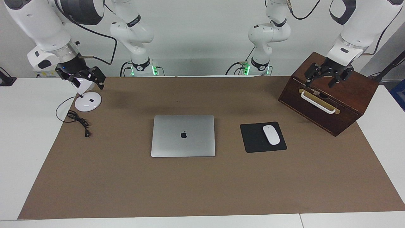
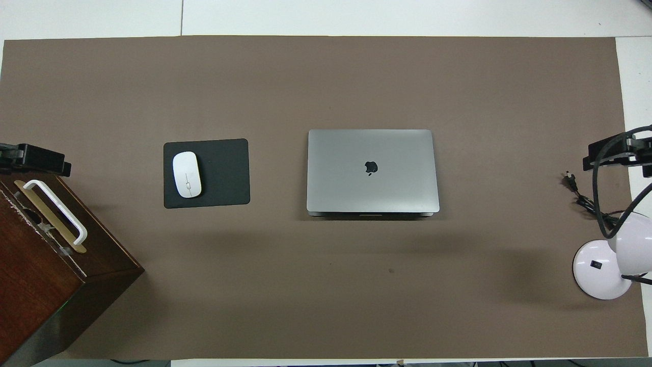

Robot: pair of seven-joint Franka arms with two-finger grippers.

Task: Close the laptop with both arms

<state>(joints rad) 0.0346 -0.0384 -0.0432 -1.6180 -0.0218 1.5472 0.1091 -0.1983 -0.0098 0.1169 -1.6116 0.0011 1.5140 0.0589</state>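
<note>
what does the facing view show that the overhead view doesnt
The facing view shows more of both arms, the left gripper open over the wooden box and the right gripper open over the lamp. Both views show the laptop's edge nearest the robots. Both show the laptop closed and the mouse on its pad.

A white mouse (image 1: 271,135) lies on a black mouse pad (image 1: 254,139). A wooden box (image 1: 345,98) and a white desk lamp (image 1: 88,102) with black cable (image 1: 79,120) occupy the desk's ends.
</note>
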